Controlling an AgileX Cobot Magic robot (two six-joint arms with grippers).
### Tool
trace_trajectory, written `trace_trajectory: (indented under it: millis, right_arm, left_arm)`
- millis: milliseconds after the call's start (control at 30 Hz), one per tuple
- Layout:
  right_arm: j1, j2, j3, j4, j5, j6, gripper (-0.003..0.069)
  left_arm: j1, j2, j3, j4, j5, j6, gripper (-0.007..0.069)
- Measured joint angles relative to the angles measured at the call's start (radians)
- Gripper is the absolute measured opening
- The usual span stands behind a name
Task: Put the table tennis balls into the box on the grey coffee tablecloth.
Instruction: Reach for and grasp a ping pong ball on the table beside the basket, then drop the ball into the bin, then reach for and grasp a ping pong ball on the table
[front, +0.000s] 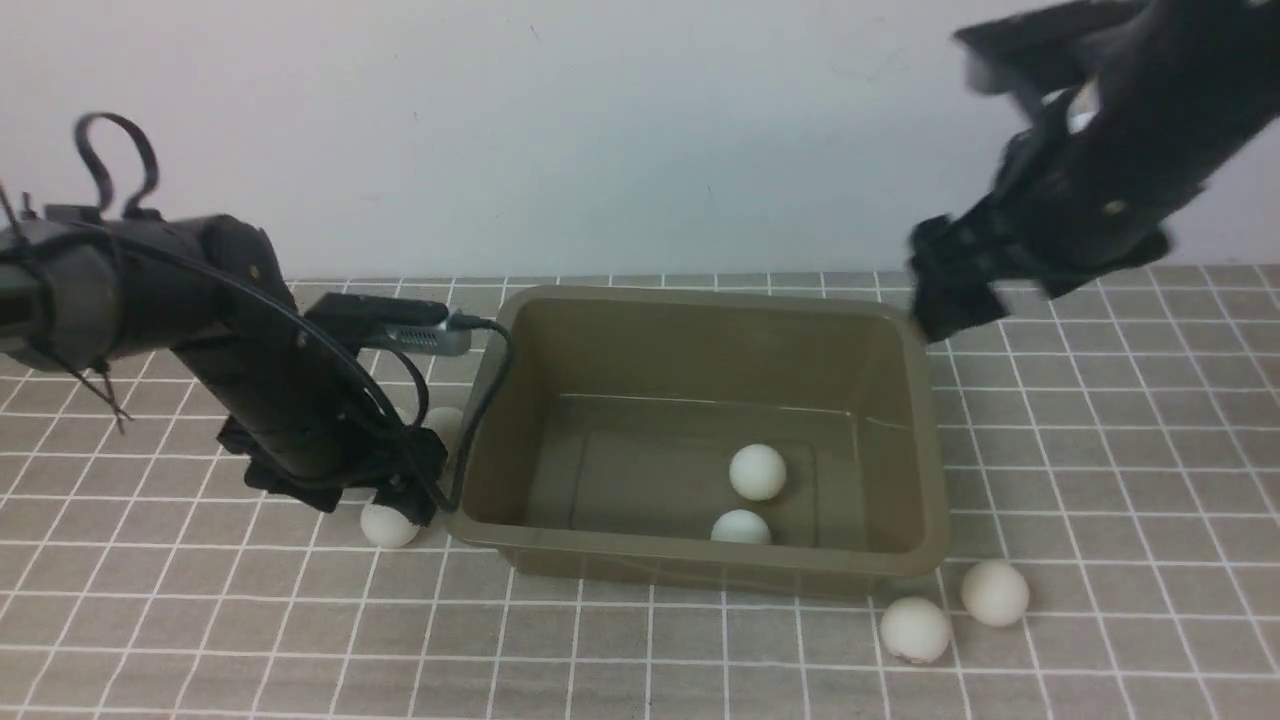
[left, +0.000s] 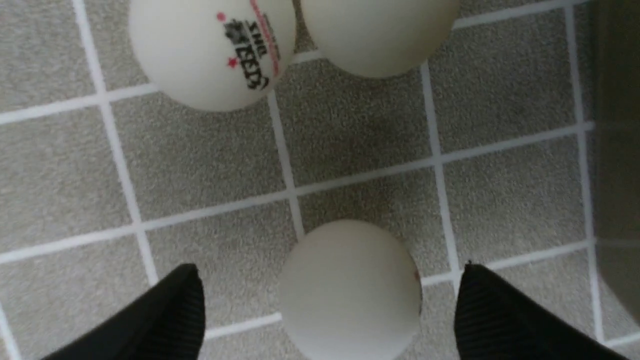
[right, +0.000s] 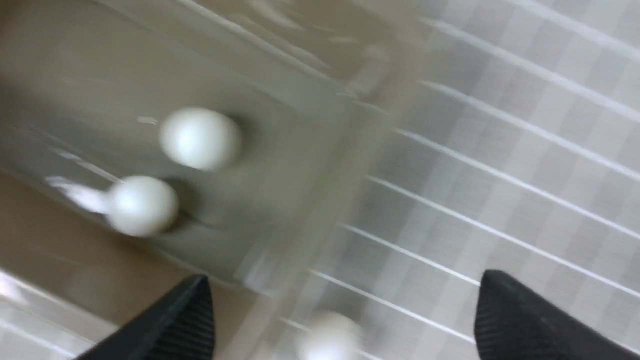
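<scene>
Grid-lined grey tablecloth (front: 640, 655) beneath the down-tilted left arm (front: 290, 400), jaws wide astride one ball (left: 350, 292), ungripped.

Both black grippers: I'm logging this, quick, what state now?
Left gripper: open, around a white plastic ball.
Right gripper: open, holding nothing.

A plain, pale wall (front: 640, 120), white with a faint bluish-lilac cast and a few fine dark marks, rises directly behind the far edge of the surface (front: 1120, 480), under soft, even light that lies brighter towards the right side.
</scene>
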Motion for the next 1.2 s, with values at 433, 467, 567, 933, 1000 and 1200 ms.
trace_trajectory:
  millis: [433,467,567,933,1000,1200]
  right_arm:
    - [-0.172,-0.223,0.493,0.042,-0.191,0.08,0.0097]
    - [-0.189,-0.185,0.521,0.089,-0.232,0.066,0.0095]
    - [-0.2,-0.091,0.532,0.177,-0.308,0.016,0.0153]
    - [-0.2,0.228,0.49,0.366,-0.411,-0.097,0.0595]
    - [-0.2,0.243,0.49,0.377,-0.411,-0.107,0.0598]
    - [-0.205,0.264,0.469,0.353,-0.377,-0.12,0.0349]
  left_arm:
    - [-0.01,-0.094,-0.177,0.194,0.234,-0.075,0.0356]
    - [-0.012,-0.137,-0.22,0.192,0.262,-0.084,0.0356]
    - [-0.041,-0.202,-0.283,0.123,0.279,-0.076,0.0356]
    - [-0.258,-0.064,-0.298,-0.045,0.196,-0.018,0.041]
    - [-0.264,-0.048,-0.298,-0.045,0.196,-0.023,0.0455]
    - [-0.236,-0.036,-0.362,0.021,0.236,-0.119,0.0573]
